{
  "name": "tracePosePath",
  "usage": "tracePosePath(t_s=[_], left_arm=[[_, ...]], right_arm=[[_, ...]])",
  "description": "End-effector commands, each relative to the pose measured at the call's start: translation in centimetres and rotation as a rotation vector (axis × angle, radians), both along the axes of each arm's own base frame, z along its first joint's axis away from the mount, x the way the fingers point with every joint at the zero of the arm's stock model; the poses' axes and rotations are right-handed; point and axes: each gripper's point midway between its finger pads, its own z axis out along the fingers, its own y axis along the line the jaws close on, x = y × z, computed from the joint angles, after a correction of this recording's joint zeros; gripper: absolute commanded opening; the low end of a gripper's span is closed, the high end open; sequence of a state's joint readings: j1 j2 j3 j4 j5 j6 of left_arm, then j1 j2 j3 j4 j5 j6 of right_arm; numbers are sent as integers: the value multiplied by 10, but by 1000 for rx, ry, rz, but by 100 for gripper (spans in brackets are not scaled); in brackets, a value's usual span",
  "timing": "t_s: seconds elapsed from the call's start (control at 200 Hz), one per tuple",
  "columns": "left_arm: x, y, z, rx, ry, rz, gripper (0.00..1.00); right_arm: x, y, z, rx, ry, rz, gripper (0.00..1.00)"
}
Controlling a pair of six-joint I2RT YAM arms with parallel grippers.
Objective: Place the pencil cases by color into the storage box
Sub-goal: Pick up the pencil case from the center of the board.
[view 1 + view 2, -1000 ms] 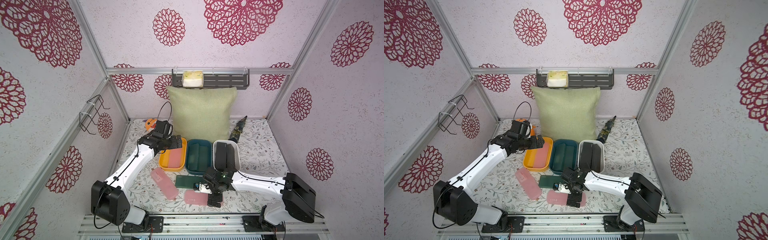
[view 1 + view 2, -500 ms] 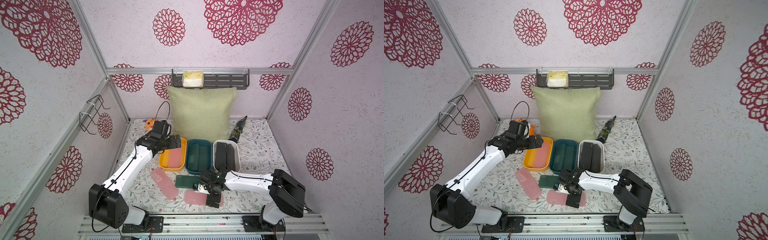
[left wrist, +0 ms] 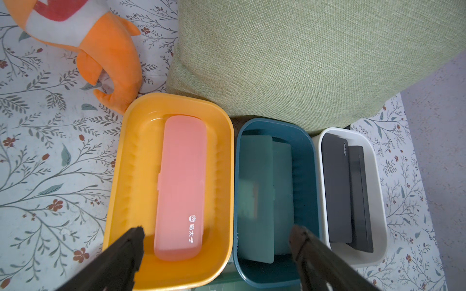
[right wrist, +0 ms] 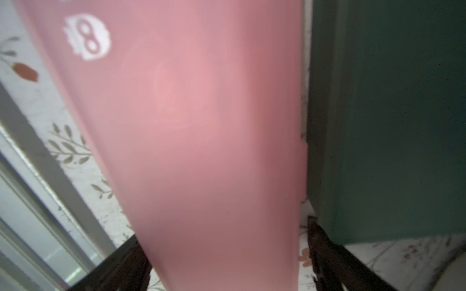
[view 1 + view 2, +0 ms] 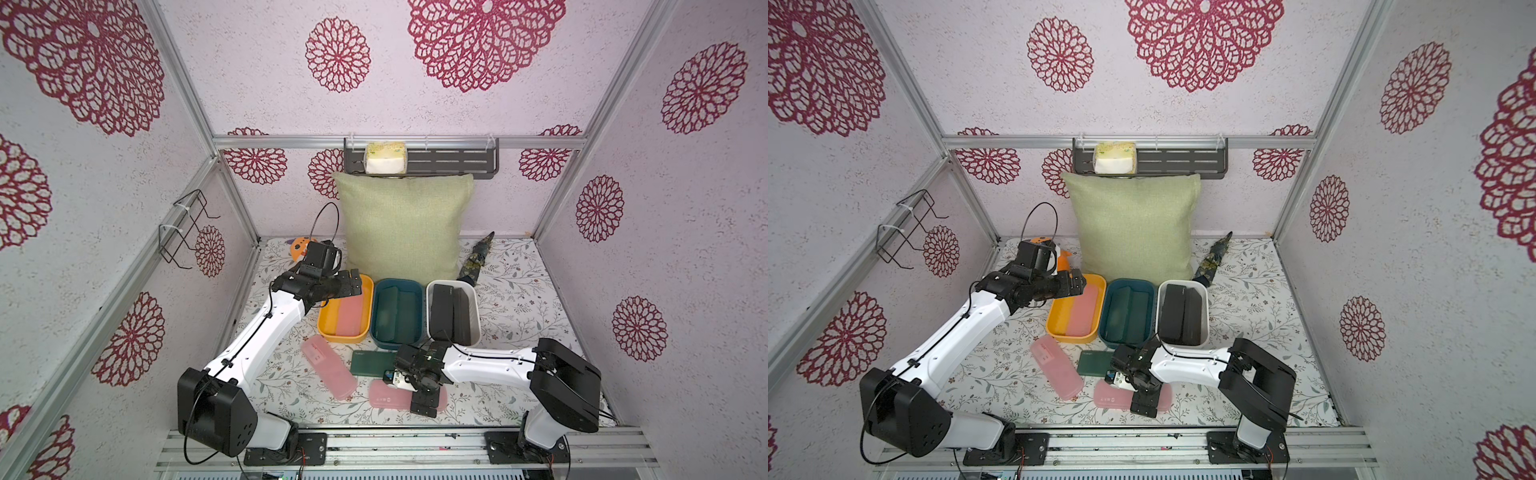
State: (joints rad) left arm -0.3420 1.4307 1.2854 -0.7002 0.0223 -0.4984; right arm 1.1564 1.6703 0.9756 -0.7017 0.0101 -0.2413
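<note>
Right gripper point(image 5: 424, 403) had shifted astride the pink case point(image 5: 384, 395) farthest from the yellow tub point(image 5: 338, 336), jaws spread. Left gripper point(image 5: 356, 282) hung spread above that tub. We expected closing next.

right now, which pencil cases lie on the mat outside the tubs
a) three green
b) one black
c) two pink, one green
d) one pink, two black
c: the angled pink case, the front pink case and the green case lie loose on the mat.

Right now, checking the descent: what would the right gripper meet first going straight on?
Probably the pink pencil case right beneath it: the right gripper points down, jaws open astride it.
</note>
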Motion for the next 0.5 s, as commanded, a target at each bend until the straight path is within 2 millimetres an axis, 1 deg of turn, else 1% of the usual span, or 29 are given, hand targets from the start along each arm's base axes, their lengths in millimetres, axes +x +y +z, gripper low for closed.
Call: tracePosePath(t_s=[0.0, 0.195, 0.365, 0.495], left_arm=[[1, 0, 1, -10, -9, -9, 97], [-1, -1, 1, -15, -8, -15, 97], [-5, 0, 0, -16, -7, -14, 97], [-7, 0, 0, -21, -5, -15, 97]], right_arm=[[-11, -4, -6, -55, 22, -9, 94], [-19, -3, -10, -96, 27, -1, 85], [-22, -1, -7, -95, 29, 6, 67], [-21, 0, -2, -92, 21, 8, 59]])
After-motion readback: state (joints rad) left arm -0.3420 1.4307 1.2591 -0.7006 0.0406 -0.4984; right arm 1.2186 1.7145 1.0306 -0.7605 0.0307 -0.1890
